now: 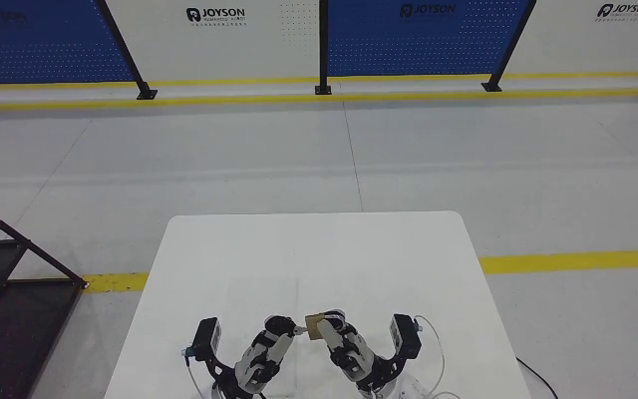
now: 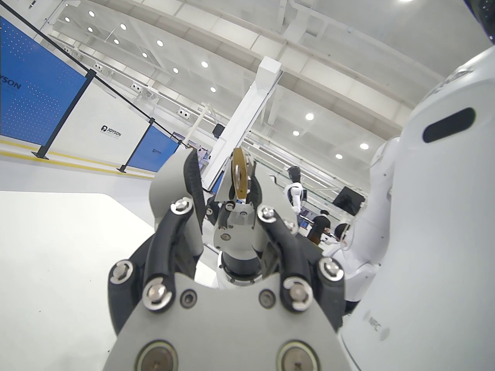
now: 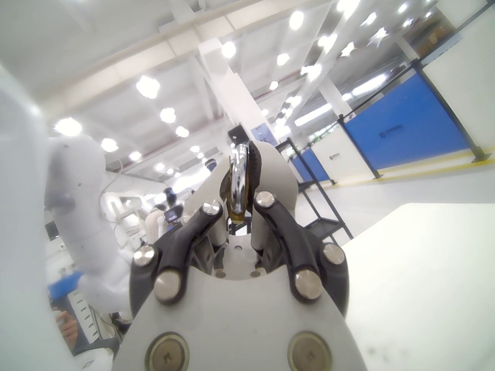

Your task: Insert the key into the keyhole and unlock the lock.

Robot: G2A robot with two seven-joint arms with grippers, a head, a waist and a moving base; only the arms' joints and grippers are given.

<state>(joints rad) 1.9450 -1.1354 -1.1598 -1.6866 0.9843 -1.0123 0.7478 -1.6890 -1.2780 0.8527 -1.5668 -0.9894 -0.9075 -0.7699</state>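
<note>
In the top view both arms sit close together near the table's [image 1: 309, 254] front edge. My right gripper [image 1: 333, 329] is shut on a small brass padlock [image 1: 316, 325]. In the right wrist view its chrome shackle [image 3: 239, 171] sticks out between the two pads. The key [image 1: 299, 330] bridges the short gap between the padlock and my left gripper [image 1: 283, 335]. In the left wrist view the key's brass bow [image 2: 240, 177] stands edge-on between the fingers, close against one black pad [image 2: 254, 191]. The other pad [image 2: 193, 181] is well apart from it, so this gripper is open.
The white table has rounded corners. Its front edge lies just behind the arms. A black cart frame [image 1: 30, 284] stands on the floor left of the table. Blue and white barrier panels [image 1: 419, 35] line the far side of the floor.
</note>
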